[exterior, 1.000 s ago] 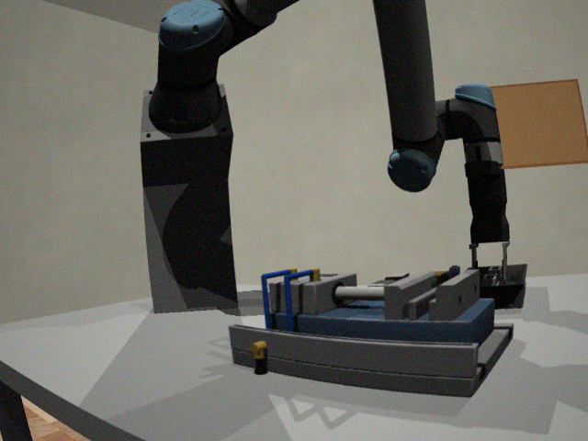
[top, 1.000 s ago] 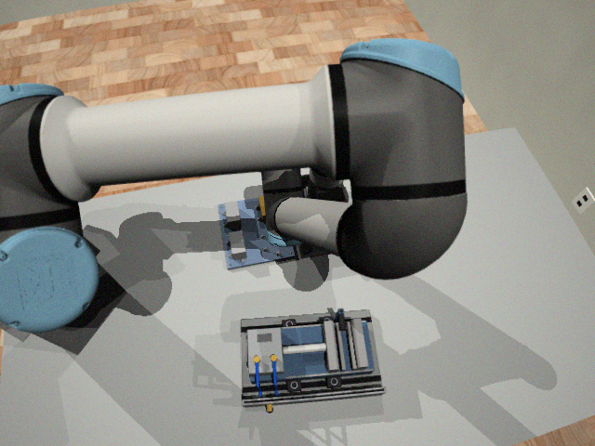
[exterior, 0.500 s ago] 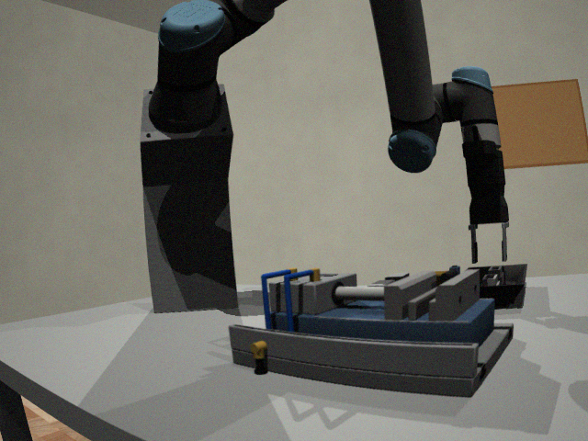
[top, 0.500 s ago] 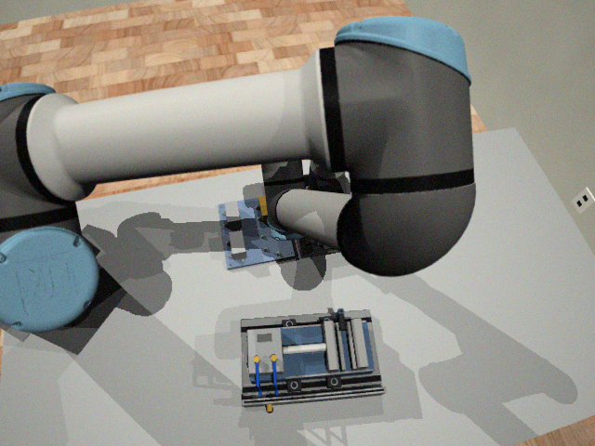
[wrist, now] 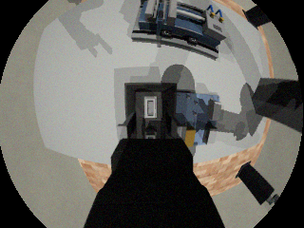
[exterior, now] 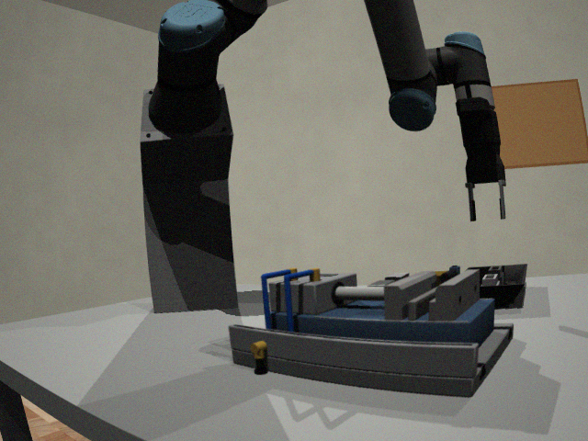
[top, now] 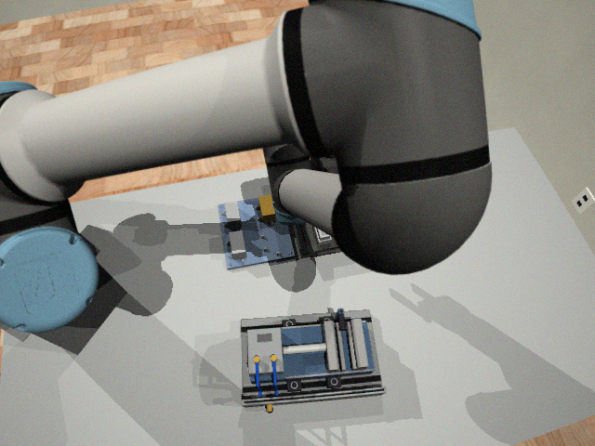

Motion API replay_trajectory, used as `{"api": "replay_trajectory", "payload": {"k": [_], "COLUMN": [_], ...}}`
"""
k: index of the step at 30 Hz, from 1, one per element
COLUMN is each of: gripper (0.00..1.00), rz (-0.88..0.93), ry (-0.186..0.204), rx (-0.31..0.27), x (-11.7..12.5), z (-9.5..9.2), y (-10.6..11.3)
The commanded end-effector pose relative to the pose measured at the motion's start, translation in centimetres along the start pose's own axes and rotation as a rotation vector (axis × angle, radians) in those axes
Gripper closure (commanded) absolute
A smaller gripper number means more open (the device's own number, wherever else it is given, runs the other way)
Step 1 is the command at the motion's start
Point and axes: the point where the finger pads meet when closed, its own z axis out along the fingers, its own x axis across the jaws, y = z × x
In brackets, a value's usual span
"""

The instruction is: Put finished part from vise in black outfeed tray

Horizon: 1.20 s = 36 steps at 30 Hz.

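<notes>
The gripper is seen hanging well above the black tray, pointed approx. straight down. Its 2 fingers are spread wide apart, w/ nothing between them. In the wrist view 1 pale block w/ a pocket on top is seen lying flat in the tray, directly under the tool. A 2nd, darker shape is made out just beside it, but it is too blurred to be called a block w/ any certainty. From the top view only an edge of a block is shown in the tray, the rest being hidden by the arm. No pocketed block can be made out between the jaws of the vise, so the part is judged to be in the tray already and the task at or near its end. That judgement cannot be confirmed from these views. The block is judged to be machined metal: stiff, not fragile, fairly heavy for its size, w/ smooth sides that could slip under a weak squeeze. It is best taken across 2 flat opposite outer faces, near mid-height and centred. The thin pocket walls should not be used as a hold. If it is regripped, a square, level approach would be needed so that the neighbouring shape is not knocked.
</notes>
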Motion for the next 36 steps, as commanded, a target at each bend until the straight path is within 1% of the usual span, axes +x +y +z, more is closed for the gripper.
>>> {"api": "replay_trajectory", "payload": {"k": [1,2,8,15,16,36], "gripper": [0.0,0.0,0.0,0.0,1.0,1.0], "rz": [0.001,0.001,0.001,0.001,0.001,0.001], "ry": [0.001,0.001,0.001,0.001,0.001,0.001], "rx": [0.0,0.0,0.0,0.0,0.0,0.0], "x": [0.0,0.0,0.0,0.0,0.0,0.0], "z": [-1.7,-1.7,-3.3,-3.7,-3.7,-3.7], "y": [0.0,0.0,0.0,0.0,0.0,0.0]}}
